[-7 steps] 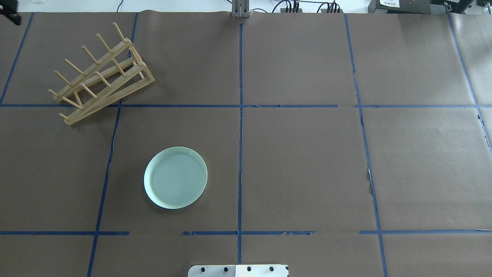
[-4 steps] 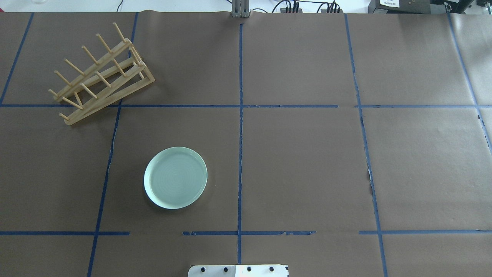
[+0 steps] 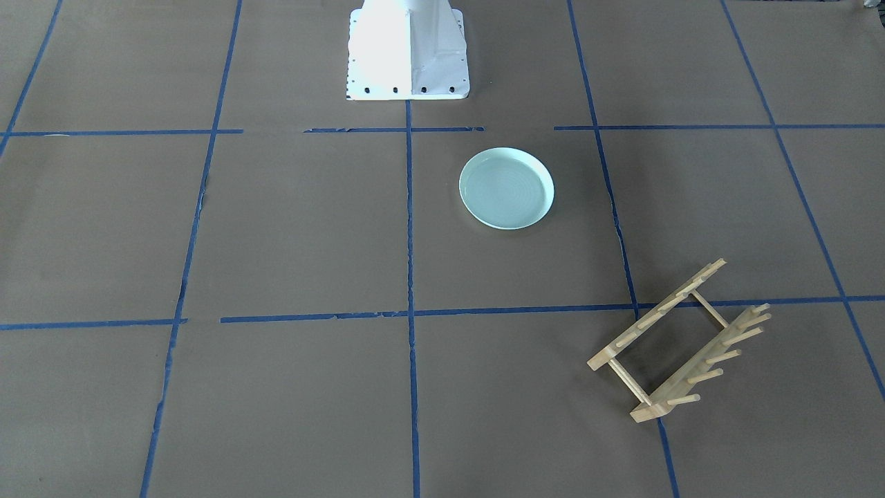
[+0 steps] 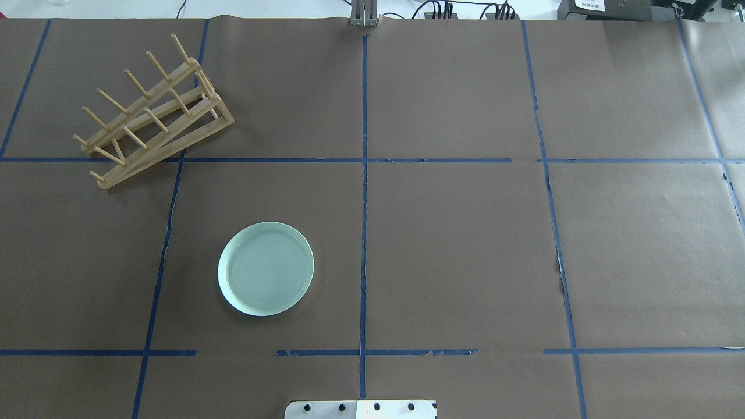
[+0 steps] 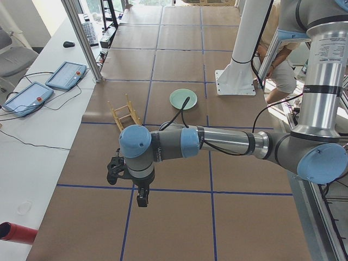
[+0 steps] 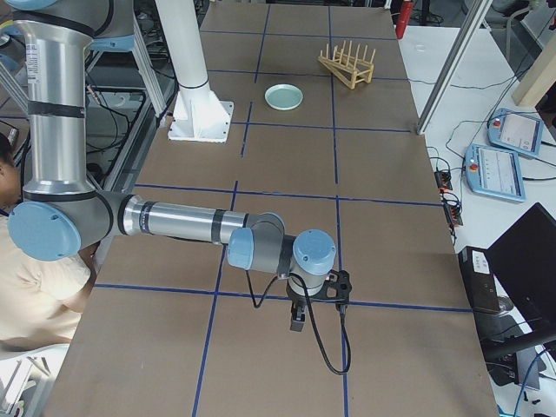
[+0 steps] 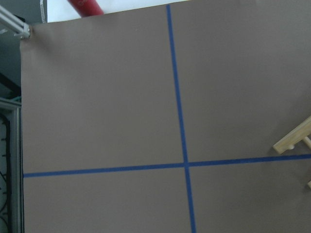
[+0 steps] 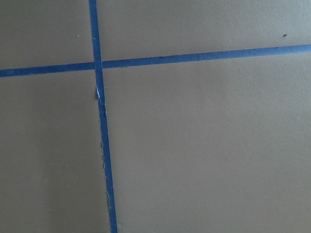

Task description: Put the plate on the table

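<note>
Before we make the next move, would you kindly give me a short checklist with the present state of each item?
1. The plate lies flat on the table: ok.
2. The plate sits inside one taped square, off the blue lines: ok.
3. The wooden rack holds nothing and stands apart from the plate: ok.
4. The left gripper is far from the plate, at the table's end: ok.
5. The right gripper is far from the plate, at the other end: ok.
6. Both grippers open: cannot tell, as only the side views show them.
</note>
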Tool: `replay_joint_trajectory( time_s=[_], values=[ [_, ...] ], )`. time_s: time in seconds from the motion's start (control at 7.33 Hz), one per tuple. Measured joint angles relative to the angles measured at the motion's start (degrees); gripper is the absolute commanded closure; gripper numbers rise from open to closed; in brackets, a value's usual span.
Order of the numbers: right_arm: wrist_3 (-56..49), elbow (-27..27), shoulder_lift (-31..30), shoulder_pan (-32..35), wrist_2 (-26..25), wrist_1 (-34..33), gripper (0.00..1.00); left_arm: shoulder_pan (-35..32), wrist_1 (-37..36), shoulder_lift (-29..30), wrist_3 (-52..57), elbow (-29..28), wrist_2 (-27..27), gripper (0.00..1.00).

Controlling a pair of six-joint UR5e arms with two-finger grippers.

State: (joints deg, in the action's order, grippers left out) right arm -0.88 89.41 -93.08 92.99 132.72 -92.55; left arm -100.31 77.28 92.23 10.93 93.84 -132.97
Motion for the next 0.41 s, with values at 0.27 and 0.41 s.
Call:
replay_joint_trajectory(
  time_s=[0.27, 0.41],
  values=[
    [0.0, 0.0, 0.0, 0.0, 0.0, 0.0, 0.0, 0.0, 1.0, -1.0, 0.2, -0.2, -5.1, 0.0],
    [0.0, 0.0, 0.0, 0.0, 0.0, 0.0, 0.0, 0.1, 1.4, -1.1, 0.2, -0.4, -5.8, 0.0]
  ],
)
